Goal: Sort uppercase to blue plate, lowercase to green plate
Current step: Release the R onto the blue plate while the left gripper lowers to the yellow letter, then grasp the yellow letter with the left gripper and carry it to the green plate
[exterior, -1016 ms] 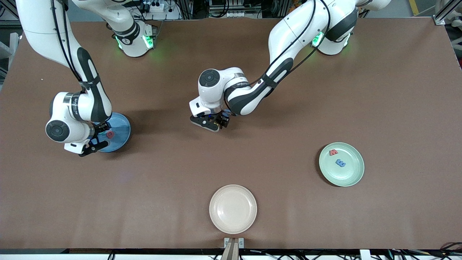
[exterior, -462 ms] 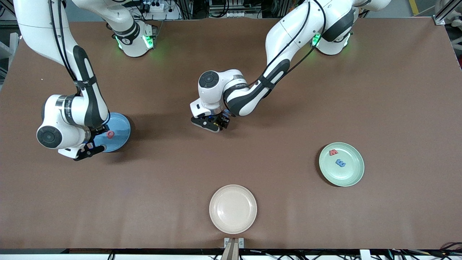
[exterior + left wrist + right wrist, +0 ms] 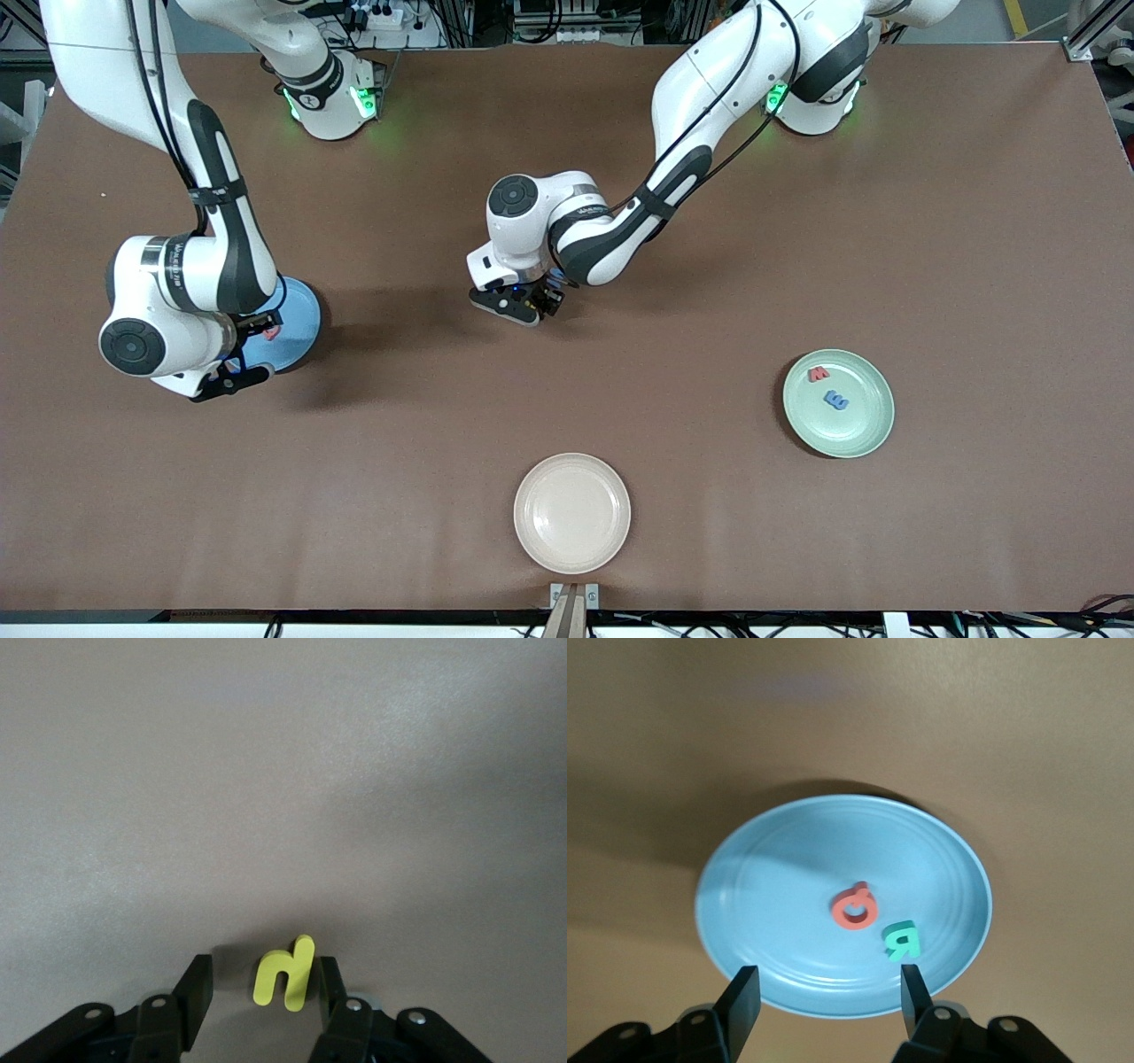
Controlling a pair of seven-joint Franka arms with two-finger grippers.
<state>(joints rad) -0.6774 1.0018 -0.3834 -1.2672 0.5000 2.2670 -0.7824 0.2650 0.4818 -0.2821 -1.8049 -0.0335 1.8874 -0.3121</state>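
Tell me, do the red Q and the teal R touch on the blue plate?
Apart. The right wrist view shows blue plate surface between red Q and teal R.

Glossy blue plate [image 3: 771, 904], matt table [image 3: 709, 496]

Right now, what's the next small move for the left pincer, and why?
Probably finish closing, then lift. The left pincer is down at the table, its fingers flanking the yellow letter, one finger apparently touching, the other with a gap.
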